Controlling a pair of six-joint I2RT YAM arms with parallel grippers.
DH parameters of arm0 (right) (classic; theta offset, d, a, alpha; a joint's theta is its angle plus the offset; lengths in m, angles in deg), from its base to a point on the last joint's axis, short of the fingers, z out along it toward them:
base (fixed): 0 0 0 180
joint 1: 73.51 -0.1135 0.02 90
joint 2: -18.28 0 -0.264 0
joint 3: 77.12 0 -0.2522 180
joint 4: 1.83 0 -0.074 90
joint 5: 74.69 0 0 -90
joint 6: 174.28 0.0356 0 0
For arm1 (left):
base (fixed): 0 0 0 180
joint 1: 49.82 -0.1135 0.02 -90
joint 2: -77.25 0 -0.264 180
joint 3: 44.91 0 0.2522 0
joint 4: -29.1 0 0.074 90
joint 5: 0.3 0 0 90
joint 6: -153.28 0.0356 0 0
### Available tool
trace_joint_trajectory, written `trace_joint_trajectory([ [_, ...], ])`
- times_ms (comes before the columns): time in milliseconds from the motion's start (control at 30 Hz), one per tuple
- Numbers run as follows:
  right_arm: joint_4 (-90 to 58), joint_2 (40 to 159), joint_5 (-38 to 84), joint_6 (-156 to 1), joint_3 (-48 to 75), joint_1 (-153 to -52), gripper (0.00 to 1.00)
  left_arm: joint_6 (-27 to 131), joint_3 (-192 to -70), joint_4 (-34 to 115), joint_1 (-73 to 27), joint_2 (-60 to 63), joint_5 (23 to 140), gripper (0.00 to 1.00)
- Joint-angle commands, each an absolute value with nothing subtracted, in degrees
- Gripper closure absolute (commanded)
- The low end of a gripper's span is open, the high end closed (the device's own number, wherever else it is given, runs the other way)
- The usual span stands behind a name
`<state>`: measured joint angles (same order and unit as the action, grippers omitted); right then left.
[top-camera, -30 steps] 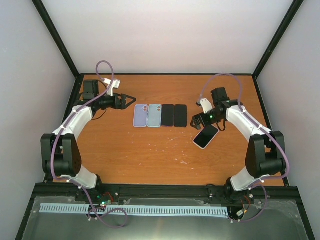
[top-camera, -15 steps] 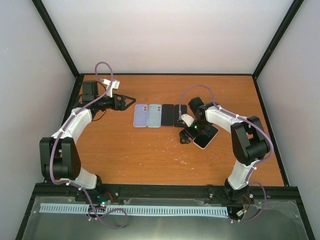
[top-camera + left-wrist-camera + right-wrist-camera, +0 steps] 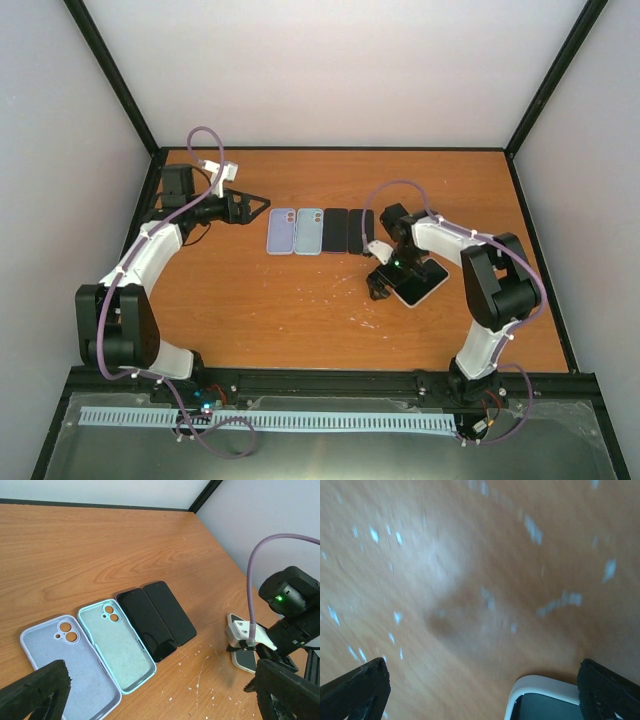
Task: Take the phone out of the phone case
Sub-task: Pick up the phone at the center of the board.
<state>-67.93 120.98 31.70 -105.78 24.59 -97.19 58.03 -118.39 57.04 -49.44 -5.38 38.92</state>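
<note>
**Both hands spread wide; the cased phone lies flat by the right one**

The phone lies screen up on the wooden surface, right of centre, still in its white case. It sits askew, its long side running from about 2 o'clock to 8 o'clock.

The right hand is low over the phone's 9 o'clock end with its fingers wide apart and nothing between them. The right wrist camera is blurred. It shows one rounded corner of the white case and a bit of dark screen between the two black fingers, closer to the right finger. I cannot tell whether the fingers touch the case.

At about 10 o'clock from the cased phone, four things lie side by side in a neat row with their long edges almost touching. From 9 o'clock to 3 o'clock they are a lilac case, a mint case, both empty and open side up, and then two bare black phones, screens dark.

The left hand is off the row's 9 o'clock end, a little toward 12, and points at the row. Its fingers are spread wide too, gripping nothing and well apart from the lilac case.
</note>
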Motion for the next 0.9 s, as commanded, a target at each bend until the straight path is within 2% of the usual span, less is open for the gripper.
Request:
trace_joint_trajectory([
  [0, -76.3, 116.7, 26.4, -107.5, 27.8, -94.0, 0.0, 58.8, -118.7, 55.6, -49.7, -4.5, 38.7, 0.0],
  [333, -76.4, 106.5, 23.5, -118.3, 26.5, -88.6, 0.0, 59.8, -118.1, 54.7, -49.7, -4.9, 37.8, 0.0],
  [467, -81.6, 108.9, 24.6, -115.0, 23.8, -81.5, 0.0, 60.4, -118.7, 55.5, -49.8, -4.7, 38.4, 0.0],
  [633, -86.6, 109.6, 24.9, -116.5, 27.5, -72.4, 0.0, 61.5, -117.4, 55.7, -49.7, -3.2, 39.2, 0.0],
  [867, -86.8, 112.4, 24.5, -116.3, 29.7, -67.3, 0.0, 61.6, -116.9, 54.8, -49.7, -3.9, 38.6, 0.0],
])
